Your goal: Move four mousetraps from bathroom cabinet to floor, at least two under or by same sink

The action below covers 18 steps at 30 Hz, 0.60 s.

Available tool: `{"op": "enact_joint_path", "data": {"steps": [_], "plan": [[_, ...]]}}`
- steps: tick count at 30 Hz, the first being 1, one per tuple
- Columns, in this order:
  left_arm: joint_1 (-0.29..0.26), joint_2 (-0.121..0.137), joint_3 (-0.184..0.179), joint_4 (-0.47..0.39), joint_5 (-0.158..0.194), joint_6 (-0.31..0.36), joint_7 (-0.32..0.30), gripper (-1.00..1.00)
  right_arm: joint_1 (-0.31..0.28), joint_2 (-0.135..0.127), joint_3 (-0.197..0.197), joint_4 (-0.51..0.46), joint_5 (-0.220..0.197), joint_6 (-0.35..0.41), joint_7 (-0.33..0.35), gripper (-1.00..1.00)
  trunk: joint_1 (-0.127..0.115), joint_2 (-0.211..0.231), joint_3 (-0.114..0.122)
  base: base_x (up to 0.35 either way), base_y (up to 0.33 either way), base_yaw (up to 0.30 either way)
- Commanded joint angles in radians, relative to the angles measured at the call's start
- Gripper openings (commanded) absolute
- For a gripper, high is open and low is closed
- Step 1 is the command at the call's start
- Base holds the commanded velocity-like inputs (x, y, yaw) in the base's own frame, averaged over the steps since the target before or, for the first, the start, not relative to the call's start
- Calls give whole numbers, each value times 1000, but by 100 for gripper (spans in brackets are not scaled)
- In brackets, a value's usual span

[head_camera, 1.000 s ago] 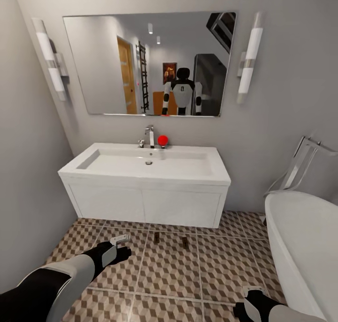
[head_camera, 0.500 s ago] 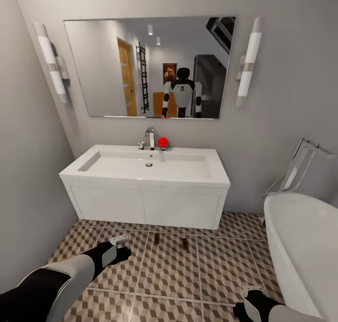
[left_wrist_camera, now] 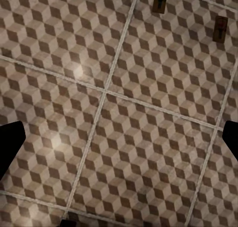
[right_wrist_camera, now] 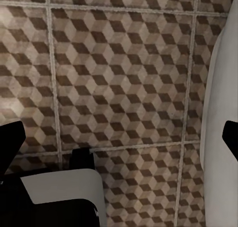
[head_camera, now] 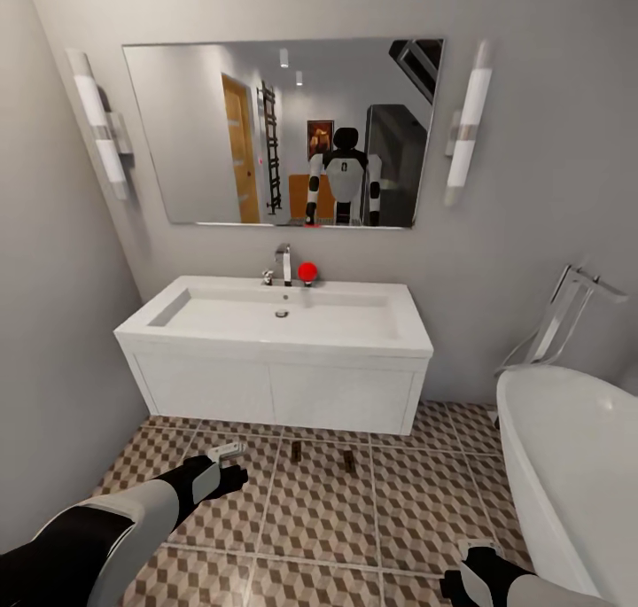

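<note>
Two mousetraps point(head_camera: 295, 452) point(head_camera: 350, 459), small tan boards with dark metal, lie on the cube-patterned bathroom floor point(head_camera: 319, 509) just in front of the white wall-hung sink point(head_camera: 275, 359). The left wrist view shows both mousetraps point(left_wrist_camera: 159, 1) point(left_wrist_camera: 220, 29) ahead of my left gripper point(left_wrist_camera: 119, 142). In the head view my left gripper point(head_camera: 232, 465) hangs open and empty over the tiles, left of the traps. My right gripper point(head_camera: 470, 564) is low beside the bathtub, and the right wrist view shows the right gripper point(right_wrist_camera: 119, 137) open and empty. In the mirror, part of the orange-brown cabinet point(head_camera: 301, 195) shows behind my reflection.
A white oval bathtub point(head_camera: 576, 465) with a chrome tap stand point(head_camera: 558, 319) fills the right side; its wall point(right_wrist_camera: 220, 88) is close to my right gripper. A grey wall point(head_camera: 53, 341) closes the left. A red ball point(head_camera: 307, 271) sits by the sink's tap point(head_camera: 283, 261).
The whole head view has shifted slightly, so the camera moved. Both arms and the two mousetraps keep their places.
</note>
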<state>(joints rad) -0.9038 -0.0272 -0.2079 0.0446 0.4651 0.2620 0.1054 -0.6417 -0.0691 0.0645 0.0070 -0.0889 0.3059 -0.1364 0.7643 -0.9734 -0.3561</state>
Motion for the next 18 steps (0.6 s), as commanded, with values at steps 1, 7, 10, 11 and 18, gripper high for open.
{"op": "enact_joint_path", "data": {"steps": [1,7,10,11,18], "plan": [[-1,0,-8,1,10,2,2,100,-1,0,7,1,-9,2,-2,100,-4,6,2,0,0,0],[-1,0,-8,1,10,2,3,100,-1,0,7,1,-9,2,-2,100,-27,48,21,0,0,0],[-1,0,-8,1,10,2,3,100,-1,0,7,1,-9,2,-2,100,-38,69,30,0,0,0],[-1,1,-8,1,10,2,3,100,-1,0,7,1,-9,2,-2,100,-42,76,33,0,0,0],[-1,1,-8,1,10,2,2,100,0,0,6,1,-9,2,-3,100,-69,125,55,0,0,0]]}}
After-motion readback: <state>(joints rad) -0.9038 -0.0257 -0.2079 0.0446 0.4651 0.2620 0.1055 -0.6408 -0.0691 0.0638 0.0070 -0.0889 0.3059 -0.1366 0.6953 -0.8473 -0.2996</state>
